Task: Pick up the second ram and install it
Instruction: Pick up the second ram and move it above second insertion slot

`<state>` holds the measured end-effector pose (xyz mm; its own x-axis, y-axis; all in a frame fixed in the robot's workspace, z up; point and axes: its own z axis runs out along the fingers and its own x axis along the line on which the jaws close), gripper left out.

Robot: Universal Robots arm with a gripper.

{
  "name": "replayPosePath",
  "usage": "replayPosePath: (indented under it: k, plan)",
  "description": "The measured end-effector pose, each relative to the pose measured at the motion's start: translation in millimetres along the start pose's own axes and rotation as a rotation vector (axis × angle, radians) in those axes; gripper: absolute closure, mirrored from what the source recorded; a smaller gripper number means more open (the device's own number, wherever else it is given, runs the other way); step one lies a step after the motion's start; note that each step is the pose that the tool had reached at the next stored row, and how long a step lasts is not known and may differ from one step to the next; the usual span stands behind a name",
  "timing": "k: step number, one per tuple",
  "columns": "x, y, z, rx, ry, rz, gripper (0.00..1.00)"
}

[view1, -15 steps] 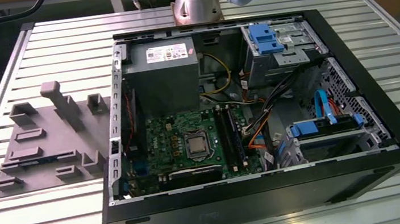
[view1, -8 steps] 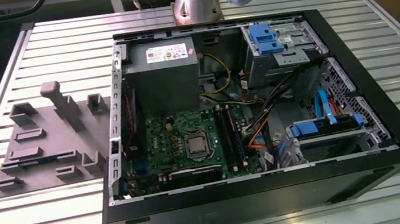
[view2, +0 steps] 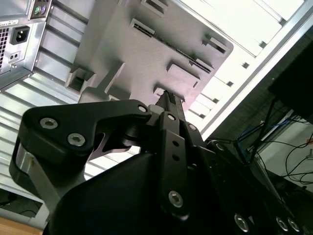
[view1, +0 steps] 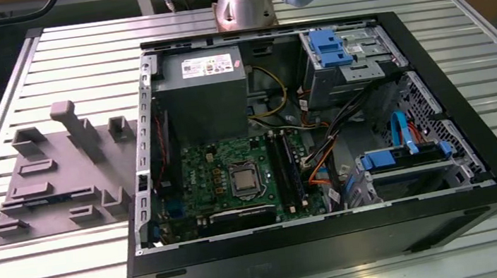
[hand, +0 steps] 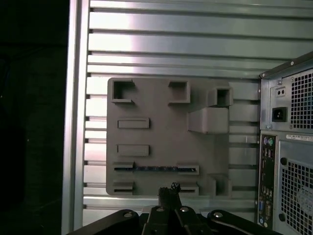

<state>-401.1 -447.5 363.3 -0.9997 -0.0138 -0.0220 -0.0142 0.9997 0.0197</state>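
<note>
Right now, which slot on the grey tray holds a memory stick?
The second long slot out from the claw: a dark memory stick bridges its end blocks; the others look empty.

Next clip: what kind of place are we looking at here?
Probably a robotics lab or workshop test bench: an open desktop computer case lies on a slatted aluminium table, a grey moulded fixture sits beside it, and a robot arm stands behind the case.

Black tool [view2: 168, 99] near grey slotted tray [view2: 146, 44]
</note>
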Motion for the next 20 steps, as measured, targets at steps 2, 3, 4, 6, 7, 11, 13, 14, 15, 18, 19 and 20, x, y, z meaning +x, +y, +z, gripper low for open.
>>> replayPosePath:
  k: [2, 3, 4, 6, 7, 11, 13, 14, 15, 18, 19, 20]
  plan:
    - [0.1, 0.0, 0.0, -0.0002, 0.0001, -0.007, 0.89]
    - [0.1, 0.0, 0.0, -0.0003, 0.0001, -0.010, 0.89]
    - [0.1, 0.0, 0.0, -0.0004, 0.0002, -0.014, 0.89]
    - [0.1, 0.0, 0.0, -0.0005, 0.0004, -0.024, 0.89]
    - [0.2, 0.0, 0.0, -0.0007, 0.0005, -0.031, 0.89]
    - [0.1, 0.0, 0.0, -0.0012, 0.0011, -0.057, 0.89]
    - [0.2, 0.0, 0.0, -0.0015, 0.0012, -0.065, 0.89]
    - [0.1, 0.0, 0.0, -0.0015, 0.0013, -0.068, 0.89]
    - [0.2, 0.0, 0.0, -0.0016, 0.0014, -0.072, 0.89]
    - [0.1, -0.1, 0.0, -0.0017, 0.0015, -0.076, 0.89]
    - [0.1, -0.1, 0.0, -0.0017, 0.0015, -0.076, 0.89]
    - [0.1, 0.0, 0.0, -0.0017, 0.0015, -0.077, 0.89]
